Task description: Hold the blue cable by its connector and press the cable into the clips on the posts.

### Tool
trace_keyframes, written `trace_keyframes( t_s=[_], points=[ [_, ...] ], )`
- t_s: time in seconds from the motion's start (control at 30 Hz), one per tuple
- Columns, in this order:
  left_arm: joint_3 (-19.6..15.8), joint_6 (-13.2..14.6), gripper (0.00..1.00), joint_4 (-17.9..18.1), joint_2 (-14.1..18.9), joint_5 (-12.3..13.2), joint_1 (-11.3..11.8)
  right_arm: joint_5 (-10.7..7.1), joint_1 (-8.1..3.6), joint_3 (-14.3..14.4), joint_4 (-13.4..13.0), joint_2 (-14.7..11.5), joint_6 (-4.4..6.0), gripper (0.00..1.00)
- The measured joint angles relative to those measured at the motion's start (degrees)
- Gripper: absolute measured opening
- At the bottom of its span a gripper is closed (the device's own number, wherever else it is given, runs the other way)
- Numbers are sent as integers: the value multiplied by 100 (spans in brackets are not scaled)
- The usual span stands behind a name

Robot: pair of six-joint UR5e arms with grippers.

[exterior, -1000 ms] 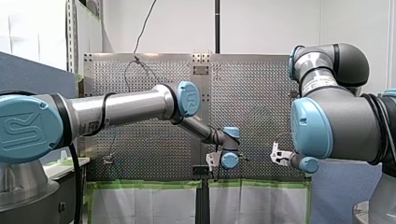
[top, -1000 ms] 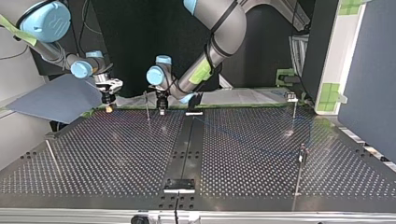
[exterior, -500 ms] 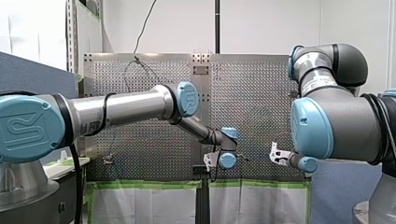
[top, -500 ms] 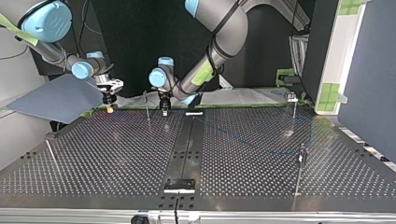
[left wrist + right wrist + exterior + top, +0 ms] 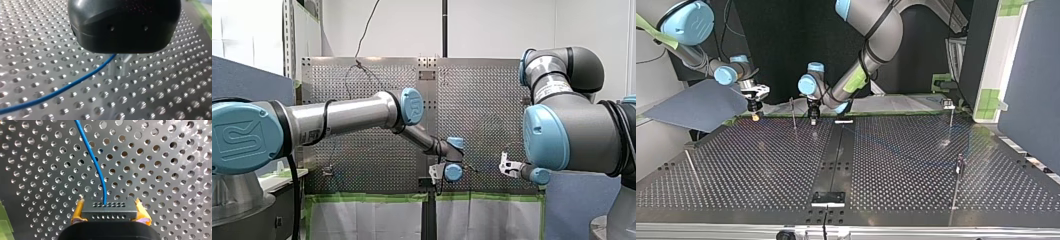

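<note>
The grey connector (image 5: 108, 211) sits between the yellow pads (image 5: 78, 211) of my right gripper (image 5: 108, 216), which is shut on it. The blue cable (image 5: 93, 160) leaves the connector and runs away over the perforated plate. In the top view my right gripper (image 5: 754, 116) hangs at the far left edge of the table. My left gripper (image 5: 812, 119) stands just right of a thin post (image 5: 793, 114). In the left wrist view the blue cable (image 5: 62, 87) passes under the black housing (image 5: 124, 25), which hides how the jaws stand.
More thin posts stand on the perforated table (image 5: 761, 170): one at the far right (image 5: 951, 112), one at the near right (image 5: 958, 172), one at the near left (image 5: 691, 167). A black strip (image 5: 836, 155) runs down the middle. A blue-grey panel (image 5: 696, 105) lies behind my right gripper.
My left gripper has shifted a little to the top view's right, away from the post. My right gripper has drifted slightly the same way, still holding the connector.
</note>
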Motion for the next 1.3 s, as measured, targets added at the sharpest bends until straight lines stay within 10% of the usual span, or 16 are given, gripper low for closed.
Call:
trace_keyframes(
  t_s=[0.03, 0.3, 0.73, 1.3],
  points=[
    [-39, -41, 99, 19, 3, 69, -4, 0, 1, 0, 9, 0, -1, 0],
    [-326, -7, 99, 15, 107, 331, -93, 0, 3, 0, 50, 0, -1, 0],
    [-1037, 700, 99, 428, 805, -267, -172, 9, 32, 0, 137, 0, -20, 0],
    [-2011, 1674, 99, 58, 1537, -991, -182, 17, 75, 0, 227, 0, -66, 0]
  ],
)
